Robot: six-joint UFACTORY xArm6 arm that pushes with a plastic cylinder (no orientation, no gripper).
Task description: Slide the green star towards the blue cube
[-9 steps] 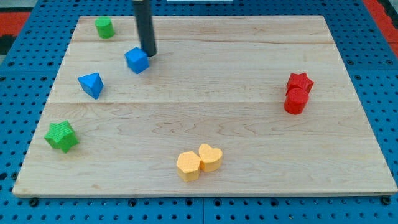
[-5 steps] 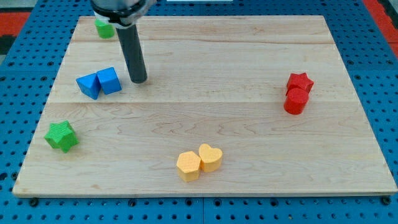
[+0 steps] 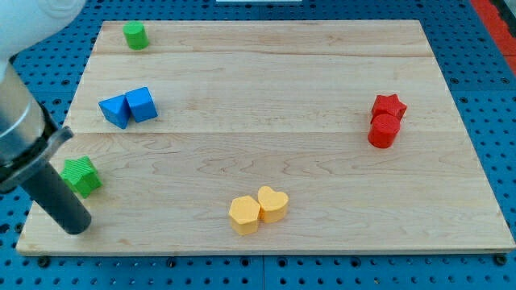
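Green star (image 3: 81,176) just above my tip (image 3: 74,228), blue cube (image 3: 142,105) well apart, no gripping tool, no writing.

My tip (image 3: 76,228) rests on the desk near its bottom-left corner, close to the left edge. The dark rod runs up and leftward from there to a grey cylindrical collar at the view's left edge, with a white arm housing above it in the top-left corner of the view. The rod is upright, not tilted.
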